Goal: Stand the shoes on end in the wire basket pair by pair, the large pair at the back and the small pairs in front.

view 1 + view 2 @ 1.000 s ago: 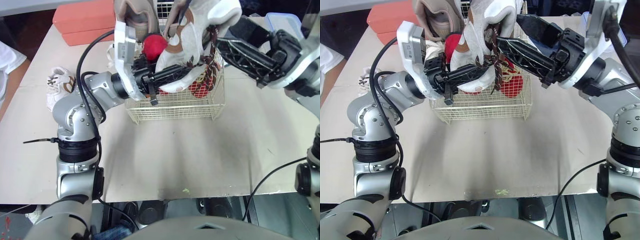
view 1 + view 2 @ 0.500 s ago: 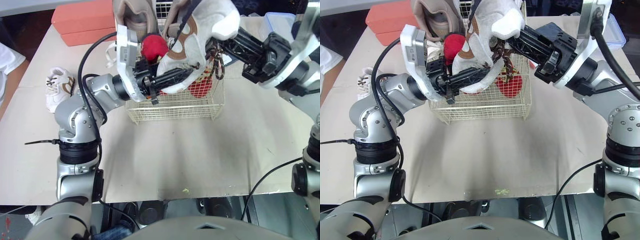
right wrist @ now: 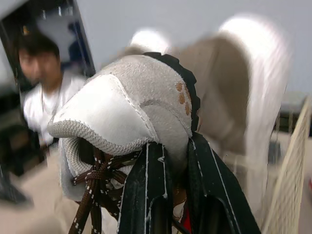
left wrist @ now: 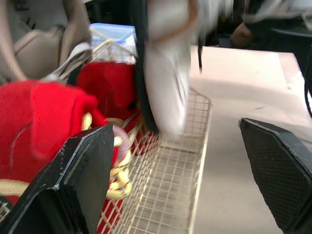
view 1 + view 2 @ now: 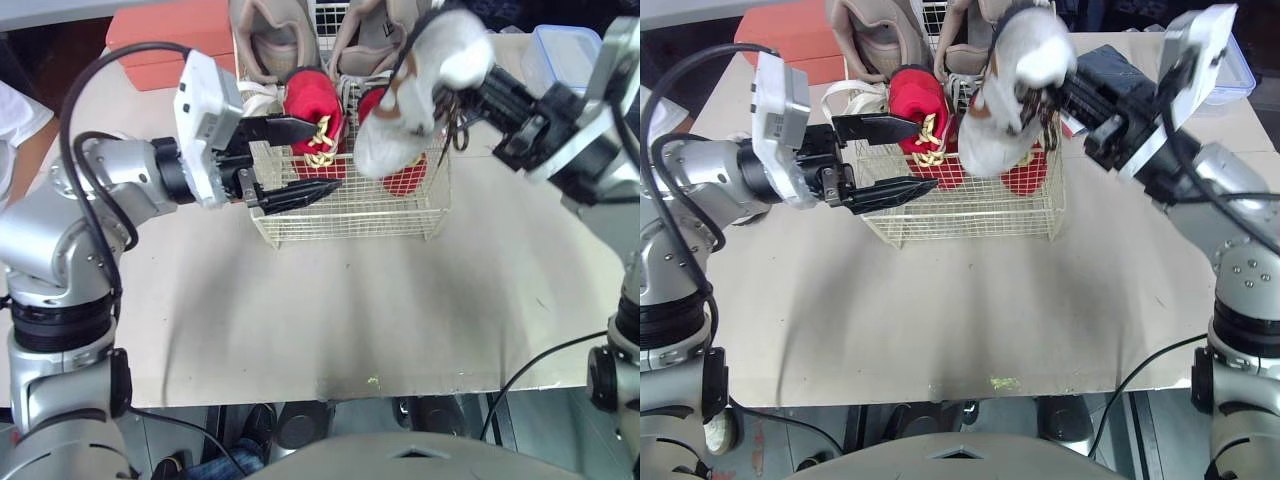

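A white shoe with brown laces [image 5: 420, 95] hangs toe-down over the right half of the wire basket [image 5: 350, 215]. My right gripper [image 5: 462, 92] is shut on its laced top; in the right wrist view the fingers [image 3: 146, 190] pinch the shoe [image 3: 122, 107] by its tongue. My left gripper [image 5: 325, 157] stands open at the basket's left front corner with nothing between its fingers [image 4: 73, 185]. Two red shoes [image 5: 310, 100] stand in the basket's front, and the large beige pair [image 5: 265, 40] stands at the back.
An orange-red box [image 5: 150, 40] lies at the table's back left. A clear container with a blue lid [image 5: 565, 45] sits at the back right. A person [image 3: 41, 83] stands beyond the table. Bare table stretches in front of the basket.
My left gripper has let go of the white shoe, opened and drawn back to the left. My right gripper has shut on the shoe and now carries it alone, a little further right.
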`<control>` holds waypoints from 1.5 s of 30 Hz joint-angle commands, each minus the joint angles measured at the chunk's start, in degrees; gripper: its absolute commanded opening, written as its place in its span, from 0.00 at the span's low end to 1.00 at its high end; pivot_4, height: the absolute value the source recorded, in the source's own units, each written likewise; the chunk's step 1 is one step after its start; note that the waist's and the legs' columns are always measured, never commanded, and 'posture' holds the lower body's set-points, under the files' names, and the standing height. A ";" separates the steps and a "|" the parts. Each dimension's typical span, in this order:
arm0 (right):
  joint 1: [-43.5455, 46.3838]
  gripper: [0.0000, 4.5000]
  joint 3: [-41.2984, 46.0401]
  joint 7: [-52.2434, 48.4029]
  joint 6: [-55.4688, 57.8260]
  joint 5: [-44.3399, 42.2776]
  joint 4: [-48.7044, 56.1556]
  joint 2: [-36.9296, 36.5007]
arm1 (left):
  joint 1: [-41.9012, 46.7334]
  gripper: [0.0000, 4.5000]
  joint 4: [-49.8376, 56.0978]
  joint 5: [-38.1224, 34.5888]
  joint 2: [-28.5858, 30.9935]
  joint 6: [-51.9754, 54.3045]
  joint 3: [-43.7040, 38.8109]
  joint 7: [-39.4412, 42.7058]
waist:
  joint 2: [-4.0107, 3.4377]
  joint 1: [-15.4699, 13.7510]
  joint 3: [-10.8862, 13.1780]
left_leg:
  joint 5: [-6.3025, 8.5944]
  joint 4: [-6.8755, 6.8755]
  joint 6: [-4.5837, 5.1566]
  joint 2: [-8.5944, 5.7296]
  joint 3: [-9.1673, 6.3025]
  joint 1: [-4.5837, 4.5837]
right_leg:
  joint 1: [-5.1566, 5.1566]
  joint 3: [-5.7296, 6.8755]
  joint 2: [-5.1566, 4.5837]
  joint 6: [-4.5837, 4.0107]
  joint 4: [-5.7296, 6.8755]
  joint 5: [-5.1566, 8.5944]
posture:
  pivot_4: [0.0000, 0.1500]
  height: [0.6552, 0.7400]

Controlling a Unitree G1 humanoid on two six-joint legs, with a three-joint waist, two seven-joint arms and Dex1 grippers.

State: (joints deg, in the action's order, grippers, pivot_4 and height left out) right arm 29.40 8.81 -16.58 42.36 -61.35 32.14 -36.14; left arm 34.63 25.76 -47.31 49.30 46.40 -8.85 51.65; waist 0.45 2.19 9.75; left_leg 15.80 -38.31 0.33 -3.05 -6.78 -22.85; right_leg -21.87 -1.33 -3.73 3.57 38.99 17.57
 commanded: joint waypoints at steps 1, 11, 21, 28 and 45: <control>-2.01 0.00 -1.01 -3.27 -1.84 5.48 3.87 -2.51 | -0.25 0.98 3.84 -3.53 1.13 2.62 -2.49 -1.95 | 0.00 0.04 0.00 | 0.00 -0.02 0.00 0.00 0.03 0.01 | 0.00 -0.02 0.00 0.00 0.04 0.00 | 1.00 1.00; -6.81 0.00 -6.66 -8.37 -7.08 23.69 2.90 -7.35 | -1.52 0.98 5.55 -4.69 1.67 4.96 -1.48 -5.39 | 0.00 -0.03 0.00 | 0.00 -0.03 0.00 0.03 0.05 0.07 | 0.02 -0.05 0.06 0.00 0.08 0.00 | 1.00 1.00; -11.33 0.00 -9.09 -9.04 -6.19 31.12 1.92 -6.79 | -1.98 0.98 7.00 -7.05 3.10 6.39 -1.73 -4.39 | 0.12 -0.38 -0.08 | 0.00 -0.05 -0.01 0.02 0.02 0.10 | 0.08 -0.04 0.04 0.00 0.08 0.00 | 1.00 1.00; -11.67 0.44 -6.67 -9.65 -4.49 30.45 1.79 -6.34 | -3.41 1.00 6.36 -7.63 3.99 5.28 -2.23 -1.94 | 0.17 -0.42 -0.11 | 0.00 -0.05 0.00 0.02 0.03 0.17 | 0.13 -0.06 0.04 0.00 0.09 0.00 | 1.00 1.00; -9.94 0.98 15.47 -31.03 -1.11 4.21 0.75 -15.57 | -15.17 1.00 -17.25 6.06 3.36 -12.56 -21.25 -3.58 | 0.07 -0.33 -0.04 | 0.02 0.00 0.03 0.06 0.05 0.20 | 0.15 -0.02 -0.18 0.00 0.03 0.00 | 1.00 1.00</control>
State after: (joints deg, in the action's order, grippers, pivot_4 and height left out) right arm 17.16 21.03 -46.30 42.27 -53.53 32.11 -50.73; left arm 19.75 13.18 -44.21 52.91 38.12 -26.54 49.72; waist 0.51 1.86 9.71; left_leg 15.81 -38.31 0.36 -2.98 -6.73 -22.65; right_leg -21.72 -1.34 -3.90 3.57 39.02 17.57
